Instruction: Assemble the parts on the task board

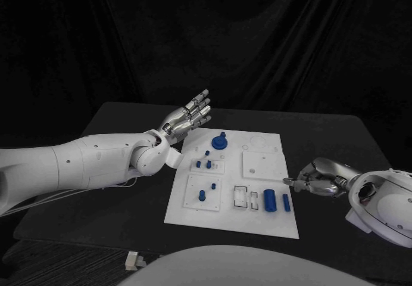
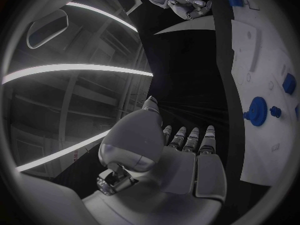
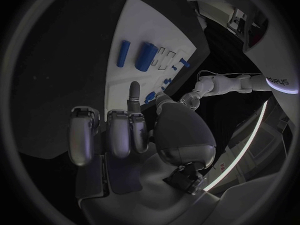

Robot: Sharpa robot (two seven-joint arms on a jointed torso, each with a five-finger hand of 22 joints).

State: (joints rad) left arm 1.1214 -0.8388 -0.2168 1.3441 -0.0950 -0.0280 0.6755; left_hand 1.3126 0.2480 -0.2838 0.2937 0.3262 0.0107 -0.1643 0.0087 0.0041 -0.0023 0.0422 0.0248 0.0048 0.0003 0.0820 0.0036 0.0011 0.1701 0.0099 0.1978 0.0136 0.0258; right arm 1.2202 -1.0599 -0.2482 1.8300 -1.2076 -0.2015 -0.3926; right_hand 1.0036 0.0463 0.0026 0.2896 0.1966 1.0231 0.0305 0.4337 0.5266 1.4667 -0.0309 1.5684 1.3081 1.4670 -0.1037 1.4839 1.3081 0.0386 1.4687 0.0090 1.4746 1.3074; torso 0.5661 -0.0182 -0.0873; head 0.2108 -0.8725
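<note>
The white rectangular task board (image 1: 244, 205) lay in the middle of the black desk (image 1: 112, 196), small blue parts (image 1: 270, 199) on it. Beyond the board's far left corner the left hand (image 1: 189, 117) hovered, fingers spread, holding nothing. The right hand (image 1: 316, 180) sat at the board's right edge, fingers curled in on nothing.

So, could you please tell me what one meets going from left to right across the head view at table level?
Left arm → left hand → task board → right hand → right arm.
</note>
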